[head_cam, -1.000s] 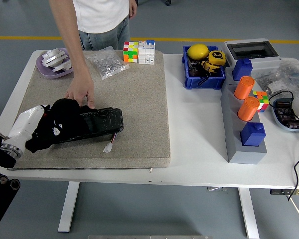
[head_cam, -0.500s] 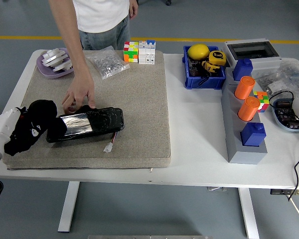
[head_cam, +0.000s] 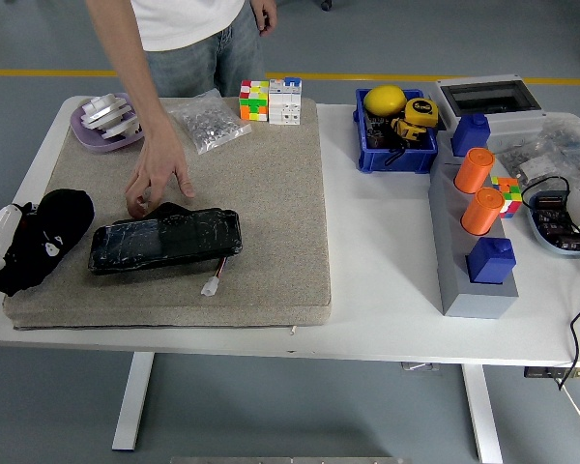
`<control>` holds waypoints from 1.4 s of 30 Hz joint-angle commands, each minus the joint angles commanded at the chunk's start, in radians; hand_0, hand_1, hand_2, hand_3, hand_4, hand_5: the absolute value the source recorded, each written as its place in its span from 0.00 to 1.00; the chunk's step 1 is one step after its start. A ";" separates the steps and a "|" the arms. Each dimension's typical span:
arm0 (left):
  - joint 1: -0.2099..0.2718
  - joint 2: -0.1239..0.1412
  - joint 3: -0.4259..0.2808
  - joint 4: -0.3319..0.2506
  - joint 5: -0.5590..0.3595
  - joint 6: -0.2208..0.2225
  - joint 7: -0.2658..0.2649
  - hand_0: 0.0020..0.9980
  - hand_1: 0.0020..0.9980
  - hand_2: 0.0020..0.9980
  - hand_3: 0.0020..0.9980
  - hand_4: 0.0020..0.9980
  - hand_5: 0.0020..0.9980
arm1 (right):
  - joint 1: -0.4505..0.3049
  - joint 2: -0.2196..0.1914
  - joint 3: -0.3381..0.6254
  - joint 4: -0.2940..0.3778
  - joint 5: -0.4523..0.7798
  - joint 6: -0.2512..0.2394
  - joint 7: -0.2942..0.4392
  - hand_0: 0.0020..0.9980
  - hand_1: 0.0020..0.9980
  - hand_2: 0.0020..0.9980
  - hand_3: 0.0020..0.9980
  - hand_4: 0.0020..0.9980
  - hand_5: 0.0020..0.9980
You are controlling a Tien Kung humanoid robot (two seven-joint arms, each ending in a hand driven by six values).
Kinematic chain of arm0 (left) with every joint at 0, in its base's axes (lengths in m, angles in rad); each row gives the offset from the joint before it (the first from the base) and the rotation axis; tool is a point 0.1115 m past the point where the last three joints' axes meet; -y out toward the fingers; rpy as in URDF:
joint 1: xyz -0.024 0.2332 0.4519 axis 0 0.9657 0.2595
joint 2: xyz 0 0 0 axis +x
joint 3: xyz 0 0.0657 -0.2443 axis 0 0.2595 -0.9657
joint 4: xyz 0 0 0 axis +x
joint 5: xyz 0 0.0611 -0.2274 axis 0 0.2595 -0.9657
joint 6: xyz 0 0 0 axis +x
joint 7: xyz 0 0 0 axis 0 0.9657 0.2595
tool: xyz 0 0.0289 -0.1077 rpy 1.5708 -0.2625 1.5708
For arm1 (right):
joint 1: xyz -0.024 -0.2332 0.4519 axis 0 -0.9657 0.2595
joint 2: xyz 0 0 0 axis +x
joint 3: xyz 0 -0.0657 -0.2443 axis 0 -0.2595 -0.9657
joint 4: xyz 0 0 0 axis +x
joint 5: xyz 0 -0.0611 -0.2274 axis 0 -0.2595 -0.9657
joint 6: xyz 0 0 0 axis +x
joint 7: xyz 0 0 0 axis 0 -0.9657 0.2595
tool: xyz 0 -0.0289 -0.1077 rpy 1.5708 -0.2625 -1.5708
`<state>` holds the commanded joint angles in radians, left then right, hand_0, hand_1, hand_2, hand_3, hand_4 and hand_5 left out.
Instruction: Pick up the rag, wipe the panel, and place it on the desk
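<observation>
While the robot's left hand sits at the left edge of the grey felt mat, its fingers are clamped around the crumpled black cloth rag. Just to its right lies the flat black rectangular panel, apart from the rag. Beyond the panel's far edge, a person's hand rests its fingertips on the mat.

Looked down and forward from high on the robot's side, far enough back to take in the whole white table from its near edge at the bottom to the grey floor and yellow line beyond. Caught the person at the far side only from the torso down, top left. Only one view, so no overlap with another.
</observation>
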<state>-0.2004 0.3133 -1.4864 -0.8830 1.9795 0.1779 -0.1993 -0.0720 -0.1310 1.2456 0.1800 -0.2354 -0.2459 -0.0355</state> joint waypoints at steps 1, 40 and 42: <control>-0.001 0.001 0.001 0.007 0.000 -0.005 0.001 0.52 0.62 0.60 0.57 0.54 0.06 | 0.000 0.000 -0.003 0.000 0.003 0.000 0.000 0.81 0.67 0.68 0.60 0.98 0.45; 0.032 -0.013 -0.068 -0.068 -0.181 0.029 -0.084 0.79 0.86 0.81 0.75 1.00 0.73 | 0.000 0.010 0.016 0.000 -0.015 0.001 -0.001 0.82 0.67 0.68 0.60 0.98 0.45; 0.035 -0.012 -0.074 -0.086 -0.201 0.029 -0.089 0.79 0.86 0.81 0.75 1.00 0.73 | -0.001 0.009 0.017 0.000 -0.016 0.001 -0.001 0.82 0.67 0.68 0.60 0.98 0.45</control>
<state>-0.1658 0.3014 -1.5600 -0.9691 1.7788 0.2070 -0.2883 -0.0731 -0.1218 1.2627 0.1800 -0.2514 -0.2452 -0.0368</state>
